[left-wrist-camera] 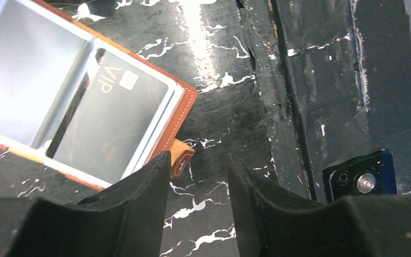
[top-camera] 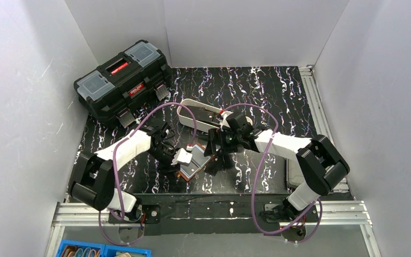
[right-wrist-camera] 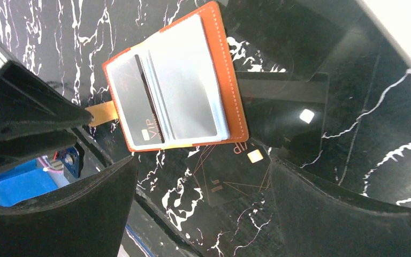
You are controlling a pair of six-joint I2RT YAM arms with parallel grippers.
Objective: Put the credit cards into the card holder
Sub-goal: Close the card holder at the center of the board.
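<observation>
The brown card holder [top-camera: 193, 164] lies open on the black marbled mat, its clear sleeves facing up [right-wrist-camera: 176, 80]. One dark credit card [left-wrist-camera: 112, 123] marked VIP sits inside a sleeve. Two more dark credit cards lie on the mat beside the holder: one [right-wrist-camera: 286, 115] partly tucked under its edge, and one [right-wrist-camera: 241, 179] between the fingers of my right gripper [right-wrist-camera: 203, 179], which stands wide open just above it. My left gripper [left-wrist-camera: 197, 166] is open with nothing between its fingers. Its one fingertip [left-wrist-camera: 160, 160] is right next to the holder's strap tab [left-wrist-camera: 183, 156].
A big black toolbox [top-camera: 123, 80] stands at the back left. A long white tray [top-camera: 198, 113] lies just behind the two grippers. A blue bin [top-camera: 96, 250] sits below the table's near edge. Aluminium rails [top-camera: 314, 104] run along the right side.
</observation>
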